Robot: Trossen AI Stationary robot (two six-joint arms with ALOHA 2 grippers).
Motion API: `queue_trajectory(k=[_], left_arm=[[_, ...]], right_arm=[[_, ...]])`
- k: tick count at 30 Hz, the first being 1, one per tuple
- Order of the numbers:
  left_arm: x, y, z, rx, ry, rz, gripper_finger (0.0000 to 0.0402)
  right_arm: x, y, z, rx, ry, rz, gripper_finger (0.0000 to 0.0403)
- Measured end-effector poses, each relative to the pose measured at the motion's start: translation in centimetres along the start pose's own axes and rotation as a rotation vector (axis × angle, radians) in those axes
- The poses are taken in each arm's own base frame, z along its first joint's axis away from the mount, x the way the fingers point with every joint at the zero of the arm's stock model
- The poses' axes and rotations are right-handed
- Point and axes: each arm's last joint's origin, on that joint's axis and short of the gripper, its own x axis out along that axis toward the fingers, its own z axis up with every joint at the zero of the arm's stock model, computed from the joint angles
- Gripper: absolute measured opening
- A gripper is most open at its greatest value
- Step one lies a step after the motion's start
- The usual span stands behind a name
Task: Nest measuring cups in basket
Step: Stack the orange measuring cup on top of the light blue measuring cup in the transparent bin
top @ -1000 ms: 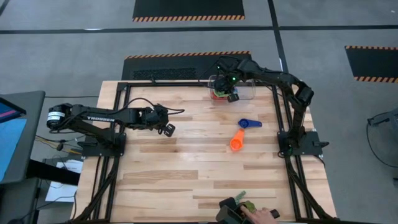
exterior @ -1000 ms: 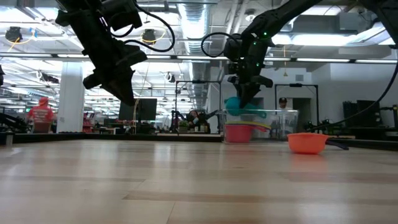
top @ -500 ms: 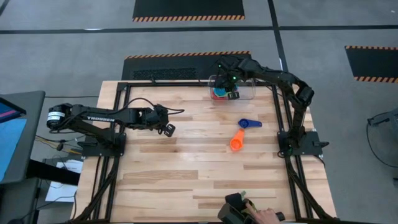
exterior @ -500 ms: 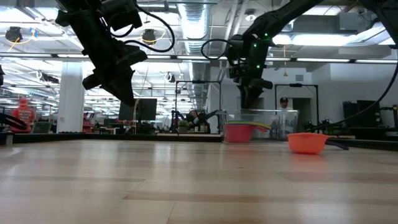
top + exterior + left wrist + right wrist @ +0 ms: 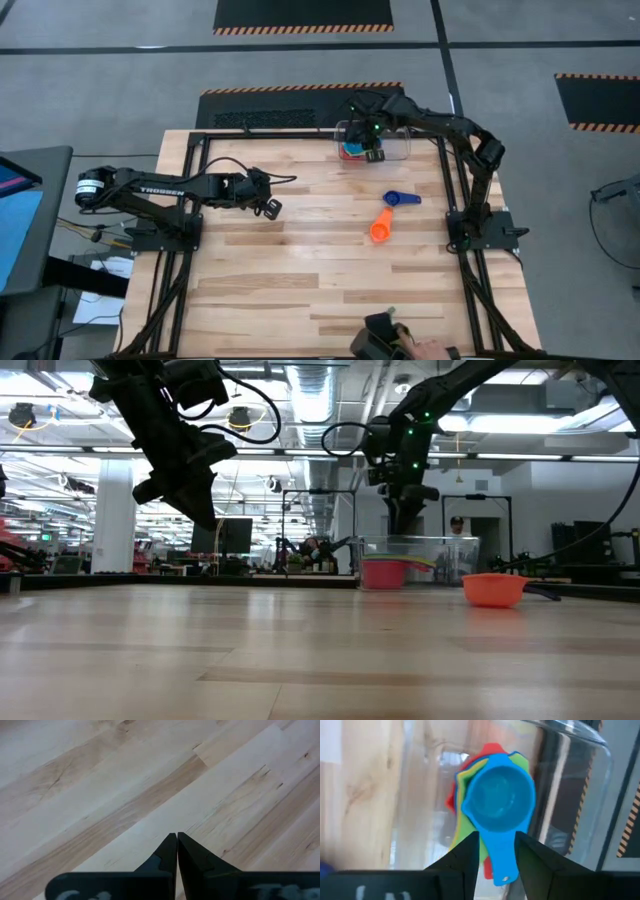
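Right gripper (image 5: 373, 153) above the clear basket (image 5: 398, 152) at the surface's (image 5: 300, 260) far edge, fingers spread astride the light blue cup's (image 5: 499, 800) handle; that cup tops the nested stack. Orange cup (image 5: 380, 227) and dark blue cup (image 5: 399, 198) lie outside. Left gripper (image 5: 270, 208) idle, fingers pressed together.

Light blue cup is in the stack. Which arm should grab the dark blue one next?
Right. Its open gripper hovers over the basket, on the same side as the dark blue cup. The shut left gripper waits across the table.
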Motion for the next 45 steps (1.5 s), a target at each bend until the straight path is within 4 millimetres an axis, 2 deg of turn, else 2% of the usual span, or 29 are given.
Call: queue_trajectory(k=[6,9,16,23,32,36,40,43,45], left_arm=[[0.0,0.0,0.0,0.000,0.000,0.000,0.0000],[0.0,0.0,0.0,0.003,0.000,0.000,0.0000],[0.0,0.0,0.0,0.004,-0.001,0.001,0.0000],[0.0,0.0,0.0,0.004,-0.001,0.001,0.0000],[0.0,0.0,0.0,0.004,-0.001,0.001,0.0000],[0.0,0.0,0.0,0.004,-0.001,0.001,0.0000],[0.0,0.0,0.0,0.004,-0.001,0.001,0.0000],[0.0,0.0,0.0,0.004,-0.001,0.002,0.0000],[0.0,0.0,0.0,0.004,-0.004,0.005,0.0000]], right_arm=[[0.0,-0.2,-0.8,0.090,0.033,0.023,0.0127],[-0.9,-0.4,-1.3,0.170,0.047,0.019,0.0120],[-6.1,-0.9,-1.5,0.345,0.022,-0.034,0.0119],[-11.0,-0.1,-2.6,0.382,-0.067,-0.105,0.0118],[-15.6,1.2,-4.2,0.448,-0.150,-0.166,0.0118],[-16.6,2.1,-5.0,0.496,-0.130,-0.140,0.0118],[-16.6,2.8,-5.9,0.488,-0.058,-0.054,0.0118],[-15.7,3.2,-6.6,0.531,-0.077,0.096,0.0118],[-14.2,3.8,-6.7,0.561,-0.106,0.257,0.0118]])
